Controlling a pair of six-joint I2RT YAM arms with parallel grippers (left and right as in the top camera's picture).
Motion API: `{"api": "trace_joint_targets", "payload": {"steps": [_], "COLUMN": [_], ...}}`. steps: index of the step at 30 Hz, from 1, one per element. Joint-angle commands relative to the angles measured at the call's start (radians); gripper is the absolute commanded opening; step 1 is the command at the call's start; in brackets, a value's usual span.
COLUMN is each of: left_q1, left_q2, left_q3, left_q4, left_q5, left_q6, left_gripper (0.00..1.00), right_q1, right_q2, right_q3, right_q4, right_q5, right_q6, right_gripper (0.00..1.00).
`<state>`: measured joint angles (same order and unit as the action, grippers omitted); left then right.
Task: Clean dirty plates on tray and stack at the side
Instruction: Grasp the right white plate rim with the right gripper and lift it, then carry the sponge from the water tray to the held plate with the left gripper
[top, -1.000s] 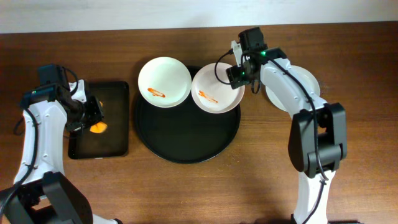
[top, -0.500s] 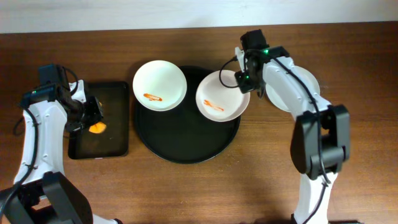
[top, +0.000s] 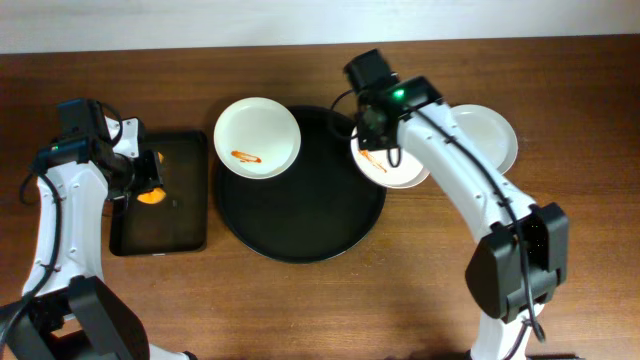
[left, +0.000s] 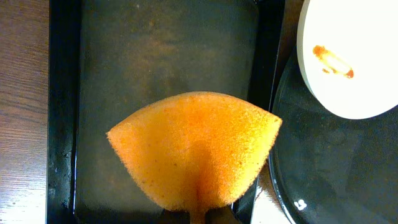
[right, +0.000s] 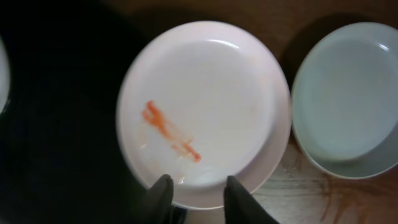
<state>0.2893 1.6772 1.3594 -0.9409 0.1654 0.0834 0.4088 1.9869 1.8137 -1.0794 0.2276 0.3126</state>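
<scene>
A white plate with an orange smear (right: 205, 112) lies across the right rim of the round black tray (top: 300, 235), partly on the wood, and shows in the overhead view (top: 378, 168). My right gripper (right: 199, 186) is slightly open, with both fingertips over that plate's near edge; in the overhead view it (top: 375, 130) is above the plate. A second smeared plate (top: 258, 137) sits on the tray's upper-left rim. A clean plate (top: 487, 135) lies on the table to the right. My left gripper (left: 196, 218) is shut on an orange sponge (left: 196, 149).
A rectangular black tray (top: 160, 195) lies at the left under the sponge. The right arm (top: 460, 180) crosses above the gap between the smeared plate and the clean plate. Bare wood-grain tabletop (top: 560, 230) lies to the right of and in front of the trays.
The smeared plate has moved right, from inside the round tray to its right rim beside the clean plate. The left plate shifted slightly left. The sponge moved slightly up.
</scene>
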Motion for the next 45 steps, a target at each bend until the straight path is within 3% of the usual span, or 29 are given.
{"api": "trace_joint_targets", "payload": {"steps": [1, 3, 9, 16, 20, 21, 23, 24, 27, 30, 33, 42, 45], "left_q1": [0.006, 0.006, 0.006, 0.006, 0.006, 0.006, 0.006, 0.006, 0.006, 0.006, 0.006, 0.006, 0.006], "left_q2": [-0.002, -0.002, -0.002, -0.002, -0.002, -0.002, -0.002, -0.002, 0.001, 0.008, 0.008, 0.007, 0.007], "left_q3": [0.002, 0.002, 0.002, 0.002, 0.002, 0.002, 0.002, -0.007, -0.072, -0.210, -0.297, -0.297, -0.282], "left_q4": [0.007, 0.006, 0.005, 0.005, 0.006, 0.005, 0.004, 0.005, 0.055, 0.238, 0.351, 0.352, 0.339], "left_q5": [0.034, 0.034, 0.034, 0.034, 0.034, 0.034, 0.032, 0.014, -0.047, -0.057, -0.057, -0.029, -0.022], "left_q6": [0.015, 0.015, 0.015, 0.015, 0.015, 0.015, 0.015, 0.015, -0.002, -0.016, -0.027, -0.038, -0.038], "left_gripper": [0.00, 0.00, 0.00, 0.00, 0.00, 0.00, 0.00, 0.00, 0.00, 0.00, 0.00, 0.00, 0.00], "right_q1": [-0.139, -0.182, -0.100, 0.117, 0.167, 0.163, 0.132, 0.083, -0.014, -0.142, -0.237, -0.265, -0.264], "right_q2": [0.002, 0.003, 0.003, 0.001, 0.001, 0.001, 0.001, 0.001, 0.001, 0.003, 0.003, 0.004, 0.004], "right_q3": [-0.014, -0.084, -0.427, -0.415, -0.394, -0.330, -0.200, -0.061, 0.078, 0.094, 0.050, -0.168, -0.233], "right_q4": [-0.018, -0.004, 0.334, 0.345, 0.354, 0.329, 0.226, 0.086, -0.102, -0.193, -0.210, -0.060, -0.031], "right_q5": [-0.203, -0.274, -0.410, -0.428, -0.443, -0.436, -0.416, -0.388, -0.389, -0.389, -0.393, -0.404, -0.487], "right_q6": [-0.088, -0.088, -0.100, -0.129, -0.129, -0.135, -0.148, -0.148, -0.179, -0.201, -0.201, -0.208, -0.240], "right_gripper": [0.31, 0.04, 0.04, 0.04, 0.04, 0.06, 0.21, 0.35, 0.36, 0.65, 0.67, 0.68, 0.58]}}
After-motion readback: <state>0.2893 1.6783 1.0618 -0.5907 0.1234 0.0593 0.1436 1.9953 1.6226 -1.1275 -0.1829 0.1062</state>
